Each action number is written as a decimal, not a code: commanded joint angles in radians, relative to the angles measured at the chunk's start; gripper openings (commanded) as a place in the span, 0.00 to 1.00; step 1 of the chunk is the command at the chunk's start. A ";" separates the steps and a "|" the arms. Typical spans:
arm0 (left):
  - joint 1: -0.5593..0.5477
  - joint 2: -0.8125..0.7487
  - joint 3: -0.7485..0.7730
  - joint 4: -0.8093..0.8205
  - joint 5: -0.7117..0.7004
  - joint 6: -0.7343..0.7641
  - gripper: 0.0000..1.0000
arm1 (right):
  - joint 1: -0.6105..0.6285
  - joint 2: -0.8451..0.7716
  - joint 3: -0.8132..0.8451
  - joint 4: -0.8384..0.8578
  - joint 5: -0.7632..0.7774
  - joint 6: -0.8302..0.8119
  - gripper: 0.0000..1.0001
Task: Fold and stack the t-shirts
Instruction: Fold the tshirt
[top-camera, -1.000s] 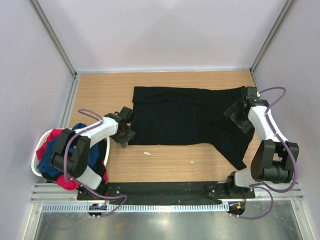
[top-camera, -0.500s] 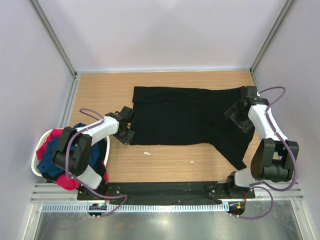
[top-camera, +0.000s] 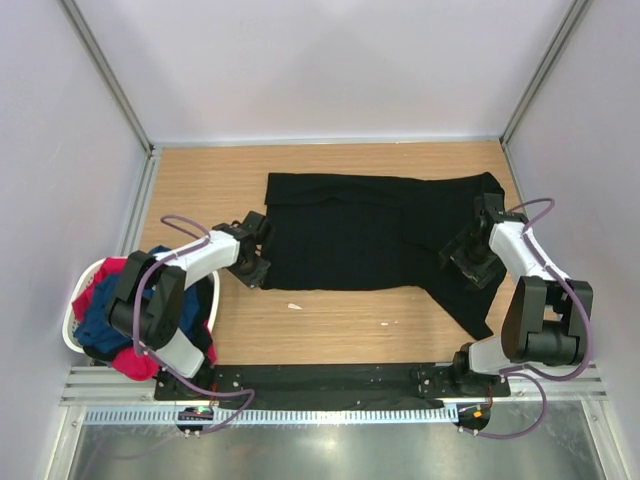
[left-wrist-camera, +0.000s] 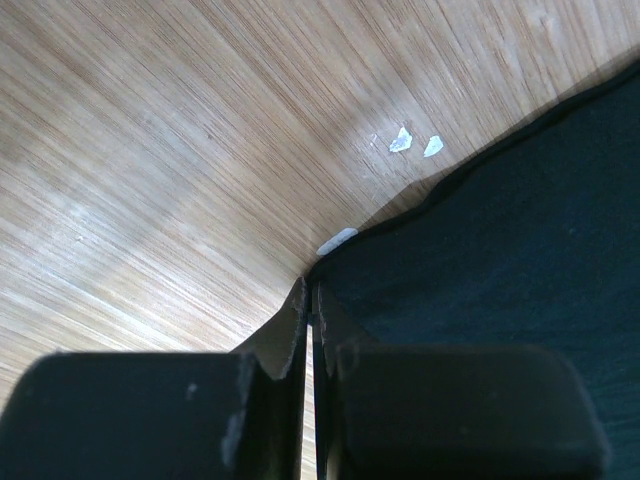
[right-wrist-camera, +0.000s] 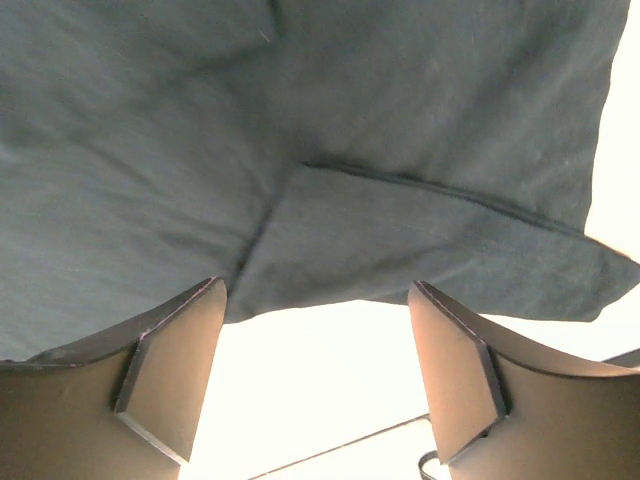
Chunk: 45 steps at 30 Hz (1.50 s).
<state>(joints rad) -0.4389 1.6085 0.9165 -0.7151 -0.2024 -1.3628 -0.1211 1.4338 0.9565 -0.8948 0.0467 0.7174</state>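
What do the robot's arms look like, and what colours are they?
Both the left arm and the right arm have smooth white shells with chunky black joints. A thin purple-grey cable loops along each one. At the ends, the jaws are two dark, flat plates with slanted tips.

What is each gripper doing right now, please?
Left gripper: closed on the black shirt corner.
Right gripper: open, holding nothing, above the shirt.

No text, label or number is readable.
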 joint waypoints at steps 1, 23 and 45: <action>-0.006 0.016 0.021 -0.012 -0.029 -0.022 0.00 | 0.008 0.016 -0.022 0.003 -0.016 0.019 0.79; -0.004 0.014 0.051 -0.060 -0.069 -0.021 0.00 | 0.008 0.192 0.077 0.088 0.097 0.025 0.47; -0.004 -0.021 0.110 -0.119 -0.115 -0.004 0.00 | 0.009 0.186 0.157 0.019 0.159 0.013 0.01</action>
<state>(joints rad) -0.4431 1.6218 0.9688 -0.7898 -0.2527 -1.3769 -0.1173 1.6630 1.0431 -0.8368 0.1566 0.7284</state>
